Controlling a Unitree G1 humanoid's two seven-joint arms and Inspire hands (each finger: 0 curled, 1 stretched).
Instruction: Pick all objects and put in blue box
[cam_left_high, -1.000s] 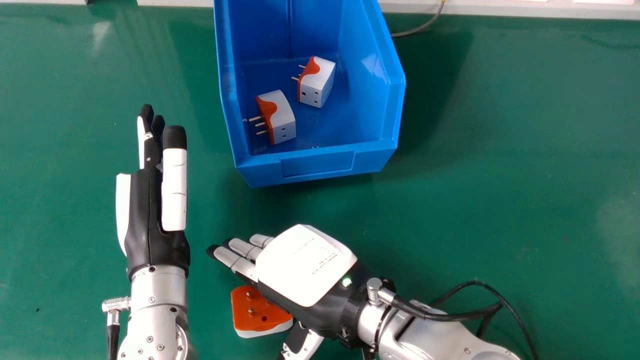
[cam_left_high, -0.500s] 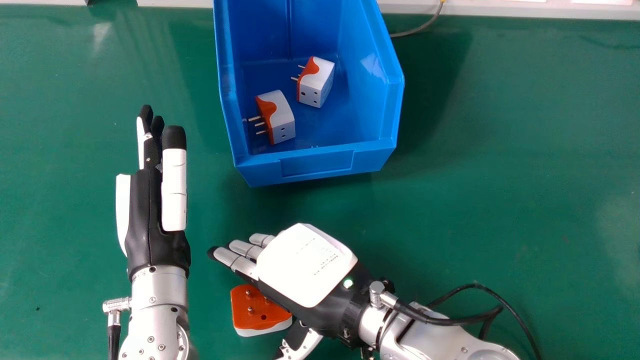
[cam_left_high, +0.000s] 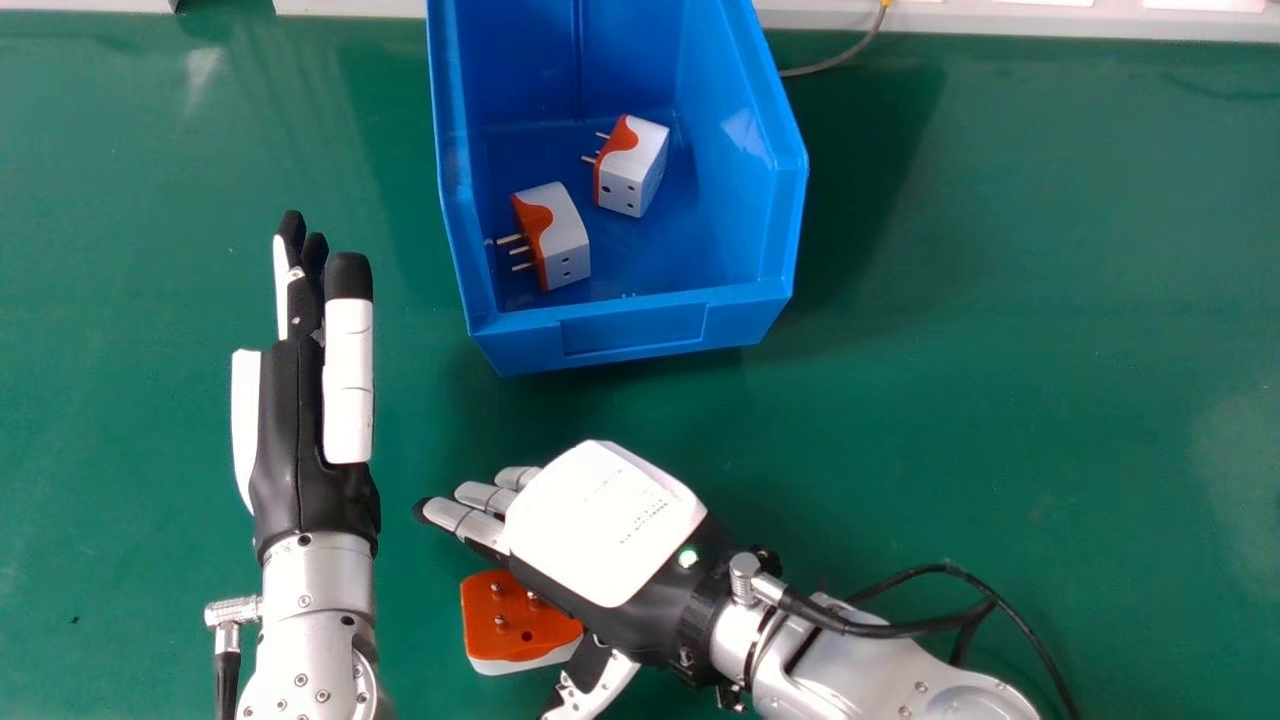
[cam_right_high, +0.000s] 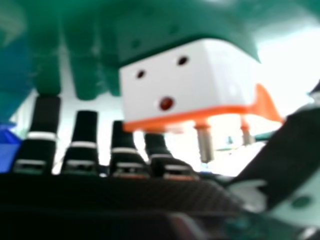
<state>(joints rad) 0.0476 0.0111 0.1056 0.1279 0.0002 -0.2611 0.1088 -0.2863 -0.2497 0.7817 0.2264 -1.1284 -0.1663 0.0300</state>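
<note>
Lying loose between the thumb and straight fingers of the right hand (cam_left_high: 600, 530) is an adapter (cam_left_high: 506, 642).

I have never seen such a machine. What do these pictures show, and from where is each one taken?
This is a robot with two mechanical arms, each ending in a hand. One picture looks down from its head. The other comes from a camera at its right hand, so a plug looks very large there.

On the green table stands a blue box with two orange and white plugs inside. A third plug lies outside it, prongs up, by the right hand. The left hand is to the left of them. Both hands have straight fingers, and neither grips anything.
</note>
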